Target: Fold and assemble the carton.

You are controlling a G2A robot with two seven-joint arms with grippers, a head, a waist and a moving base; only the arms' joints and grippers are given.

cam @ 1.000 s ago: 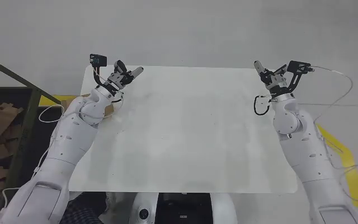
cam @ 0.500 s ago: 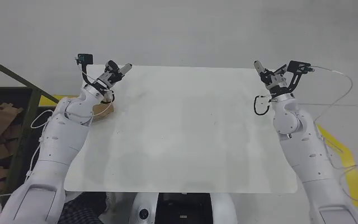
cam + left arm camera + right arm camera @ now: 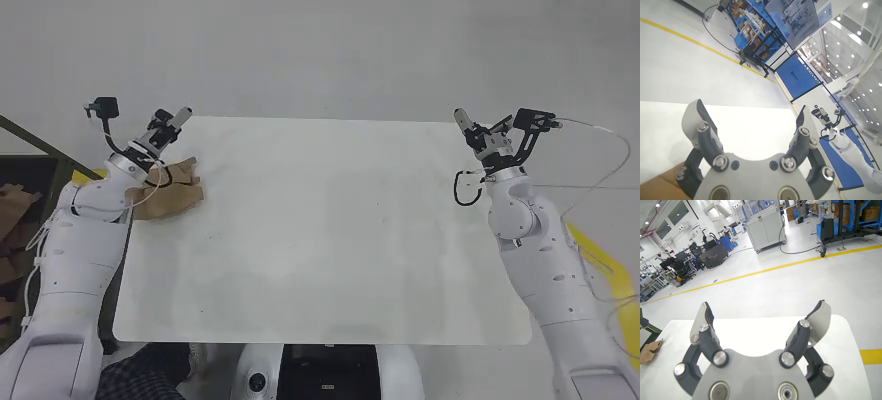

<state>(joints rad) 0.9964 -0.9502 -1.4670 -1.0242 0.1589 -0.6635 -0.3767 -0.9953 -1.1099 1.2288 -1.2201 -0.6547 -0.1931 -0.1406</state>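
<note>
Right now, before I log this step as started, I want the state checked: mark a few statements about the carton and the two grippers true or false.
1. The carton lies at the table's edge on the left arm's side. True.
2. The left gripper holds the carton. False: it is open, with nothing between its fingers.
3. The right gripper is open. True.
4. The carton is a finished box. False: it lies as loose, flattish cardboard, not assembled.
5. The right gripper hangs over the carton. False: it is at the table's opposite side, near the far corner.
</note>
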